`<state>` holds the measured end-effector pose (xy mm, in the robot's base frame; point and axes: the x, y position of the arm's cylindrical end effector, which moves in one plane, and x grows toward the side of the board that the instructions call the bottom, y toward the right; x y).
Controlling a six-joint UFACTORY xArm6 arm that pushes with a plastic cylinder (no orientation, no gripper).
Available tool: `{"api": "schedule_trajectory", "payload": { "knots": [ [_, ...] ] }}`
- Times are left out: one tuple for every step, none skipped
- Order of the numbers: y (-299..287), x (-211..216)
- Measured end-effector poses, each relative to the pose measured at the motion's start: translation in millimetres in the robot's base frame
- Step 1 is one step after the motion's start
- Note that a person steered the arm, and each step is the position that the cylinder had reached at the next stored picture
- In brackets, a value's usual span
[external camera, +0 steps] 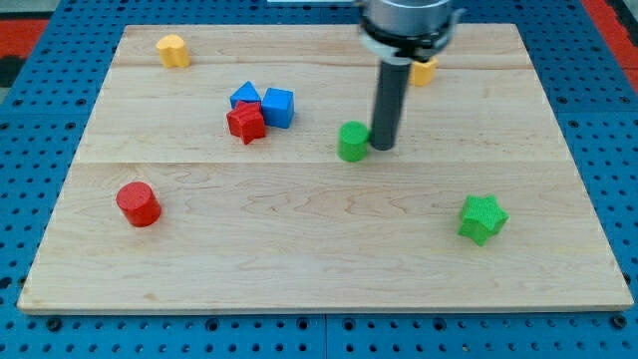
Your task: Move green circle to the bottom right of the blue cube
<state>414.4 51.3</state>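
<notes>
The green circle point(352, 142), a short green cylinder, stands near the middle of the wooden board point(319, 249). My tip point(383, 149) is right beside it on the view's right, touching or nearly touching it. The blue cube point(279, 107) sits to the view's upper left of the green circle, in a tight cluster with a blue triangular block point(244, 96) and a red star point(245, 123).
A red cylinder point(139, 204) stands at the view's left. A green star point(482, 218) lies at the lower right. A yellow block point(173, 50) is at the top left, and another yellow block point(425, 71) is partly hidden behind the rod.
</notes>
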Motion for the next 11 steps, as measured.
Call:
{"api": "schedule_trajectory", "payload": {
  "knots": [
    [-11.7,1.4],
    [-12.4,6.9],
    [-27.5,6.9],
    [-53.8,6.9],
    [-62.4,-9.4],
    [-62.5,-20.3],
    [4.4,-20.4],
    [96.7,-14.5],
    [180.7,11.7],
    [201.3,48.5],
    [201.3,93.5]
  ]
}}
